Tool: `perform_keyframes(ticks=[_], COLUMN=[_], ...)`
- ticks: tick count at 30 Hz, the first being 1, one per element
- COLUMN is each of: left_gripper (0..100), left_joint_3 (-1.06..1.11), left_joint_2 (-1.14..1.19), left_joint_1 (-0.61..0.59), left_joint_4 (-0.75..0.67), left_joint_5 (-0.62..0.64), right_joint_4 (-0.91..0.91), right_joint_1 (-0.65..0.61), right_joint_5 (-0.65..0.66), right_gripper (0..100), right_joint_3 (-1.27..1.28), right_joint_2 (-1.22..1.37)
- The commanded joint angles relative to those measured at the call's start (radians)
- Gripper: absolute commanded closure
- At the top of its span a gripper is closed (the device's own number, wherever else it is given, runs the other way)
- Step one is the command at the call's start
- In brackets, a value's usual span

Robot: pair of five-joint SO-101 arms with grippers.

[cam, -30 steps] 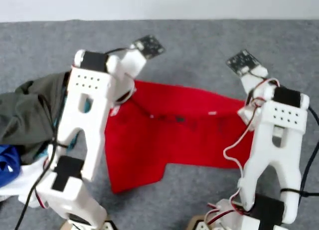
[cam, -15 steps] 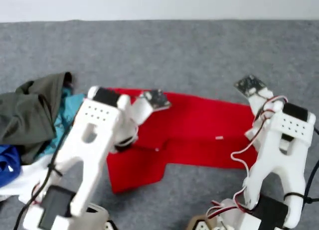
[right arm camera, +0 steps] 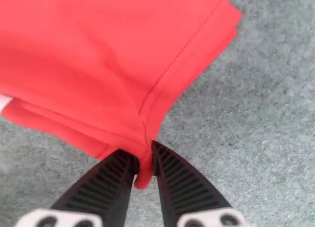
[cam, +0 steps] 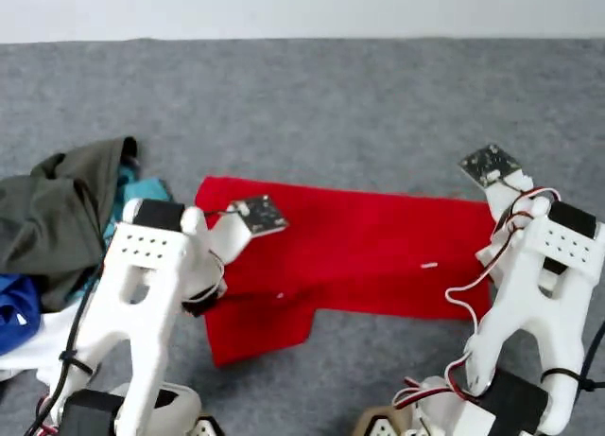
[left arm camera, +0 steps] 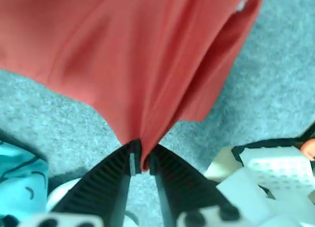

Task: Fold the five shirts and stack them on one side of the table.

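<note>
Locating the red shirt (cam: 369,252) first: where does it lie? — Student

Spread flat across the middle of the grey table (cam: 359,105), long side running from one arm to the other. One flap juts out toward the arms' bases. — Tutor

And the claws, relative to it? — Student

One at each end. The left claw (left arm camera: 141,159) sits at the shirt's edge on its own side, jaws pressed together on a pinch of red cloth. The fabric fans out from the tips in long creases. The right claw (right arm camera: 143,160) is likewise closed narrow on the shirt, gripping a stitched hem corner. A small tongue of red pokes through between its black ribbed fingers (right arm camera: 106,180). — Tutor

How do the arms read from above? — Student

The left arm (cam: 142,294) leans over the shirt's end nearest the heap, and the right arm (cam: 534,294) stands at the opposite end. Both white frames cover the spots where the cloth is gripped. — Tutor

What lies beyond the shirt? — Student

A loose heap at the table's left side, just beside the shirt's far corner. It holds an olive shirt (cam: 52,214) on top, a teal shirt (cam: 142,195) under it, and a blue shirt (cam: 14,313) and a white shirt (cam: 33,351) nearer the left arm's base. All four are crumpled. — Tutor
</note>
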Motion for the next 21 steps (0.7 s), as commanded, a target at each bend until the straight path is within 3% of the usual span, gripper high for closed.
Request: perform_keyframes(ticks=[1,11,17,21], left_gripper=[99,99,89,86], left_joint_3=[0.024,0.047,0.035,-0.008], left_joint_2=[-0.028,-0.034,-0.034,-0.034], left_joint_1=[0.005,0.140,0.071,0.023], left_joint_4=[-0.041,0.006,0.041,0.072], left_joint_5=[-0.011,-0.005,-0.003,-0.003], right_joint_4=[-0.010,-0.005,0.036,0.036], right_joint_1=[0.028,0.039,0.061,0.077], right_joint_5=[0.008,0.008,0.003,0.003], right_gripper=[98.8,98.0,76.4,74.0], right_joint_3=[-0.011,-0.012,-0.017,-0.018], right_joint_2=[-0.044,-0.044,-0.048,-0.084])
